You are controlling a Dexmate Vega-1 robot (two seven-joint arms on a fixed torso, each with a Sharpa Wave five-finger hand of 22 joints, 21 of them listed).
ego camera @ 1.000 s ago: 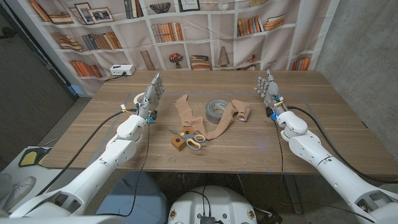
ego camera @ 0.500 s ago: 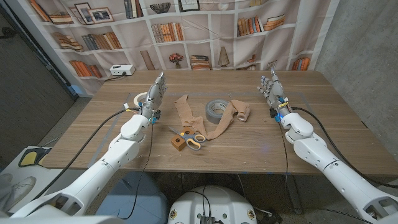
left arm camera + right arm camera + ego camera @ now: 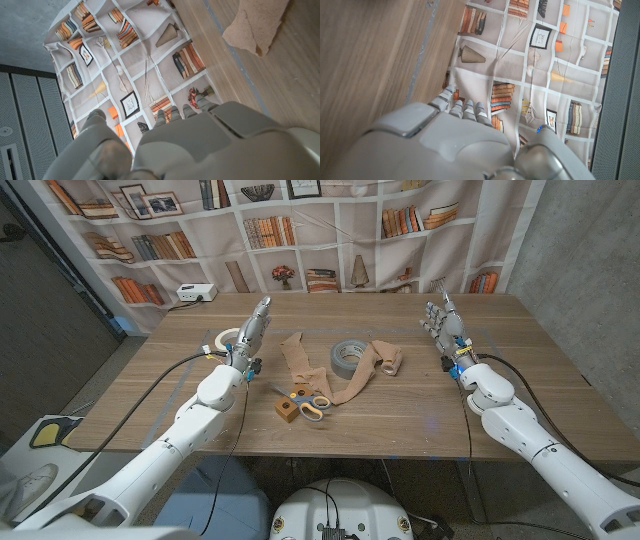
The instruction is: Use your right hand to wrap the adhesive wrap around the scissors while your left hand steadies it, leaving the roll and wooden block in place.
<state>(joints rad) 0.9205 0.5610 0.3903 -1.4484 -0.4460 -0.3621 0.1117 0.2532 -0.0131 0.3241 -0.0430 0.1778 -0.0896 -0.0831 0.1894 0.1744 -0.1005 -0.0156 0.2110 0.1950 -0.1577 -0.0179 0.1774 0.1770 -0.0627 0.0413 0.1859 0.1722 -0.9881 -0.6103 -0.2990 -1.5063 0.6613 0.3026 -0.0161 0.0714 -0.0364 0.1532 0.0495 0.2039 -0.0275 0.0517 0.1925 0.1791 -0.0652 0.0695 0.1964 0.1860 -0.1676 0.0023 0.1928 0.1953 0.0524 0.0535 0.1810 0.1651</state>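
Observation:
Yellow-handled scissors [image 3: 306, 400] lie at the table's middle front, their handles on the near end of a tan strip of adhesive wrap [image 3: 348, 383]. The strip runs back to a small tan roll [image 3: 392, 361]; another length [image 3: 296, 354] [image 3: 255, 29] lies to its left. A wooden block [image 3: 288, 410] sits against the scissors. My left hand [image 3: 250, 332] [image 3: 190, 145] is held open with fingers forward, left of the wrap. My right hand [image 3: 445, 326] [image 3: 445, 145] is held open, fingers forward, to the right of the small roll. Neither hand touches anything.
A grey tape roll [image 3: 348, 355] lies behind the scissors between the two lengths of wrap. A white tape ring [image 3: 226, 339] lies to the left of my left hand. A bookshelf-print curtain [image 3: 300, 230] hangs behind the table, with a white box [image 3: 196, 293] at its foot.
Both hands have drifted slightly to the right and back, still raised and open. The scissors, wrap, roll and block have not moved.

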